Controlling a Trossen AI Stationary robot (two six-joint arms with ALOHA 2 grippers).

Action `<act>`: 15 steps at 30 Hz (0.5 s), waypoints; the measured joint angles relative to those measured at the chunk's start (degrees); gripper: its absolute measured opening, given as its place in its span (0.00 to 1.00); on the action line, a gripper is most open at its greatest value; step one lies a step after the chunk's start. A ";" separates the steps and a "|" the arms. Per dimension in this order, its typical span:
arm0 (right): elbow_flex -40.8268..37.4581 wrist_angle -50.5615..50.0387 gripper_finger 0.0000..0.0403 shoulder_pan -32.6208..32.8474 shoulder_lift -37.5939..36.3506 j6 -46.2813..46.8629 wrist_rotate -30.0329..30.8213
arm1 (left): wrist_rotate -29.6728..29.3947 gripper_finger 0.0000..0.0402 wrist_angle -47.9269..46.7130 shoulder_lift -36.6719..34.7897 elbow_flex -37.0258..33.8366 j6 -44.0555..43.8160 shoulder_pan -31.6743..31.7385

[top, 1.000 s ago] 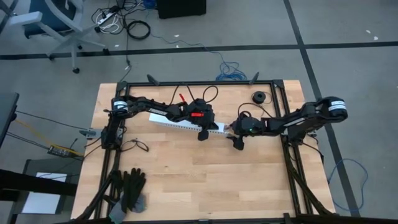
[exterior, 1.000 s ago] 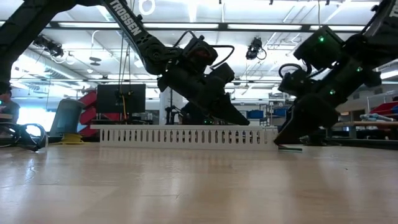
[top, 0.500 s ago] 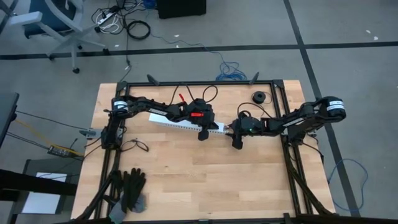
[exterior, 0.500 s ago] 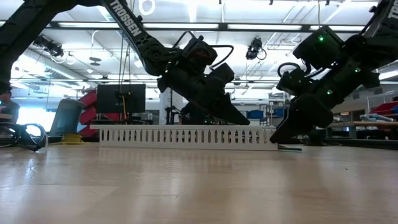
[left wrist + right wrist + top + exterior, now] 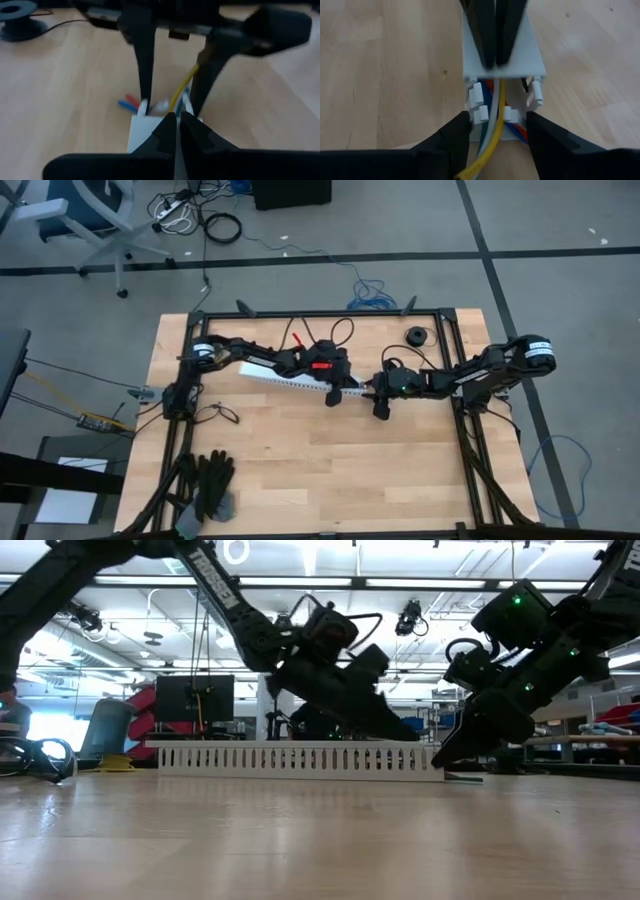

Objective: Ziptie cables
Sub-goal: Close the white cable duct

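A long white slotted channel [image 5: 290, 378] lies on the wooden table. The cables [image 5: 492, 115], red, blue, white, green and yellow, come out of its right end. My left gripper [image 5: 335, 396] is shut over that end of the channel, slanting down. My right gripper [image 5: 497, 142] is open just past the end. Its two fingers stand on either side of the cable ends, and the yellow cable [image 5: 186, 82] rises between them. I cannot tell whether these fingers touch the cables or the channel's end tabs. My left gripper lays its shut fingertips [image 5: 492, 50] on the channel's flat top [image 5: 520, 55], close to its right end. The fingers come slanting down from the table's left and lie along the channel. The channel stays flat on the table.
A black spool [image 5: 415, 335] stands at the far right of the table. Black gloves [image 5: 210, 485] lie at the near left corner and a thin dark loop [image 5: 225, 412] lies left of centre. A black frame [image 5: 320, 314] rims the table. The near half is bare wood.
My left gripper, still shut, has slid a little along the channel's top toward its right end, closer to my right gripper. The channel has kept its place.
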 joint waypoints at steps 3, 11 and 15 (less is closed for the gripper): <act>0.00 0.02 0.41 0.00 0.00 -0.03 0.01 | 3.54 0.00 0.29 3.96 4.54 -1.67 -0.19; 0.03 0.46 0.41 0.02 0.02 0.06 -0.42 | 6.11 0.00 -2.53 7.59 12.72 -1.29 -1.27; 0.11 0.34 0.41 -0.15 0.00 -0.21 -0.11 | 6.14 0.00 -4.05 3.89 12.86 1.68 -1.14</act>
